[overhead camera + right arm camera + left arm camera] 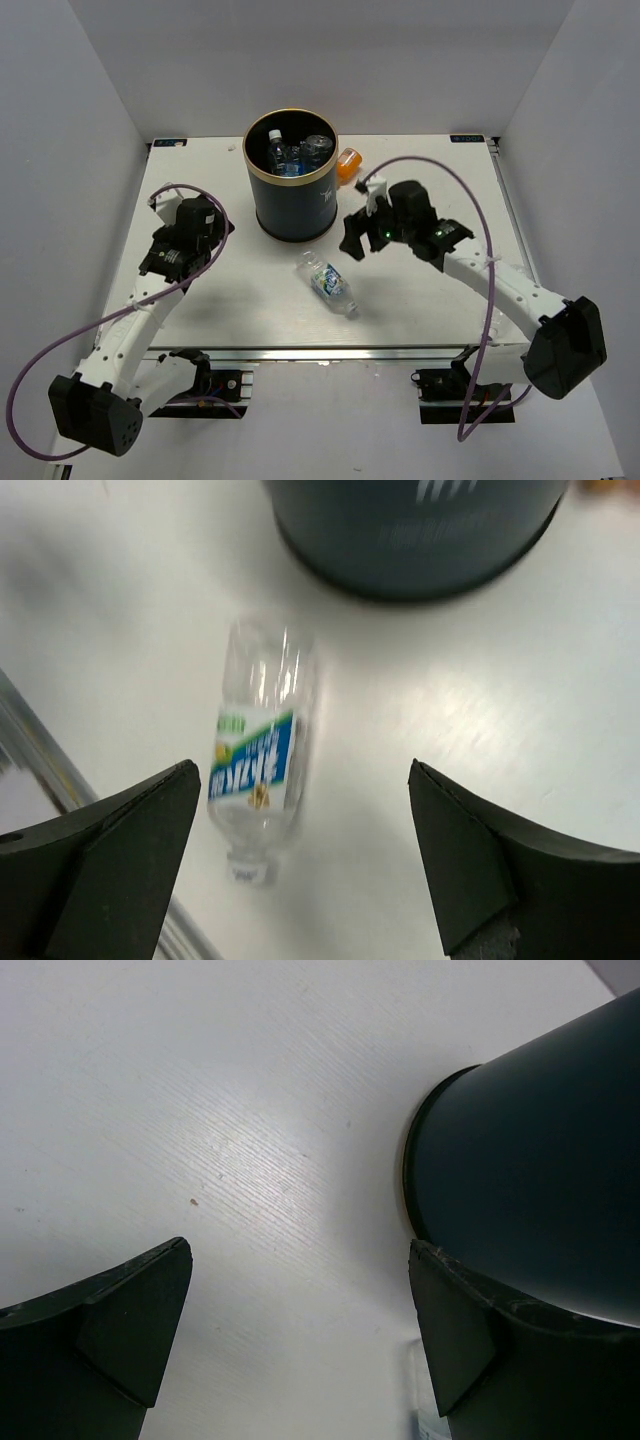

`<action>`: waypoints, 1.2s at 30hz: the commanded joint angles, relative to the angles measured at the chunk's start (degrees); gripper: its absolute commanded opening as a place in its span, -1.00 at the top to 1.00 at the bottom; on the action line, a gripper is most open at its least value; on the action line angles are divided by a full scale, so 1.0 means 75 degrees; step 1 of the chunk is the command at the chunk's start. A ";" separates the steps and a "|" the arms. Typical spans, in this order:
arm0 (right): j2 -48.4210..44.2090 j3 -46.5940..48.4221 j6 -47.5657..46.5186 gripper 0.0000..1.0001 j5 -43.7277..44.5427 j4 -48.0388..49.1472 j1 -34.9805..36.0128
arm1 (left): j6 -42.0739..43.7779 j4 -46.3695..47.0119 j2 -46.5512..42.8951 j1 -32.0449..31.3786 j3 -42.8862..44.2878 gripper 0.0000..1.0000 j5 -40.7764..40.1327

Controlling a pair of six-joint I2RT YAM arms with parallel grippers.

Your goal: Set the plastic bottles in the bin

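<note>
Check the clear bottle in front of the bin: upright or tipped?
Tipped. The bottle lies on its side on the table, label showing from above, apart from the bin.

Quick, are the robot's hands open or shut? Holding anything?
Left gripper: open, holding nothing.
Right gripper: open, empty, pointed at the lying water bottle.

Top view: fixed high over the near edge of the table (pixel 250 300), looking down on all of it. Left wrist view: close beside the bin (pixel 540 1160), facing its lower wall. Right wrist view: about as high as the left one, looking down on a lying bottle (pixel 258 750) and the bin's foot. All three views share the bin.
</note>
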 commanded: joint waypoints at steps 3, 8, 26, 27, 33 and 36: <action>0.0325 -0.1339 0.0257 -0.79 -0.0213 0.1368 0.0523 | 0.0069 0.0221 0.0290 0.0010 0.0162 -0.96 0.0509; 0.1414 -0.1189 0.0257 -0.79 0.0512 0.2130 0.1098 | -0.0329 0.0058 0.0104 0.0010 -0.0084 -0.97 0.0627; 0.3010 -0.1633 -0.0106 -0.66 0.2762 0.4208 0.2340 | -0.0740 -0.0833 -0.1116 0.0010 -0.0530 -0.96 0.0030; 0.2963 -0.1669 -0.0106 -0.59 0.2914 0.4149 0.2376 | -0.0740 -0.0891 -0.1151 0.0010 -0.0541 -0.97 -0.0017; 0.0869 -0.2348 0.0198 0.15 0.2719 0.4008 0.2587 | -0.0868 -0.1115 -0.1385 0.0022 -0.0588 -0.97 -0.0240; -0.0444 -0.2128 0.0129 0.28 0.2145 0.3740 0.2587 | -0.0857 -0.1045 -0.1420 0.0022 -0.0588 -0.96 -0.0252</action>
